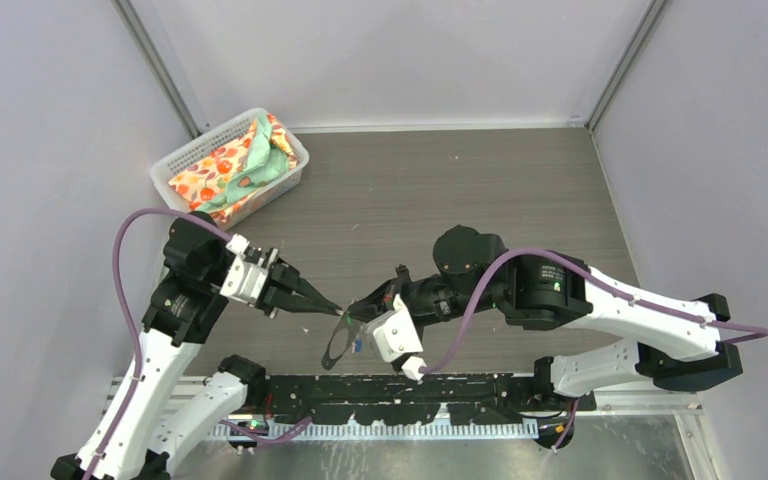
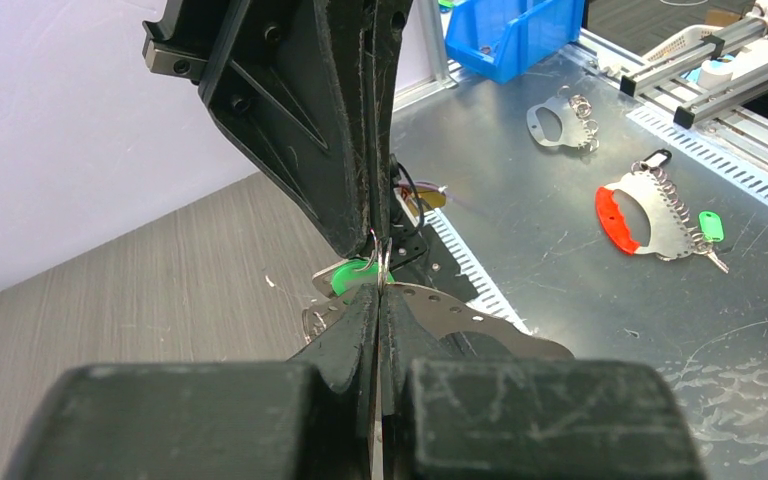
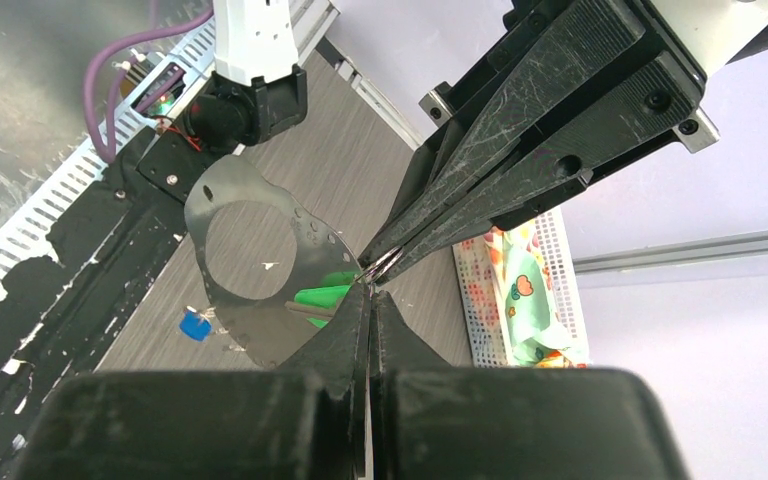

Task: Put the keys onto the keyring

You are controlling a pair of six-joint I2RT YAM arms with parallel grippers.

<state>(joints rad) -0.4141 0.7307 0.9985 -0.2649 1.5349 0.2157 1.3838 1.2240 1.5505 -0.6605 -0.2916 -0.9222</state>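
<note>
R gripper (image 3: 368, 292) & L gripper (image 3: 381, 266) are both pinched tight shut, tips nose to nose over the table (image 1: 480, 190). The keyring (image 3: 215, 190) hangs from that spot; can't tell which one really holds it. Green key (image 3: 325, 296) sits right at the tips, by a tiny wire loop (image 2: 380, 258). Blue key (image 3: 196, 326) dangles lower, maybe on already. Step now, I think: getting green key on. Next needs a slow, tiny push thru the gap w/o dropping the ring. Far back: basket (image 1: 200, 140) w/ cloth (image 1: 245, 160).
</note>
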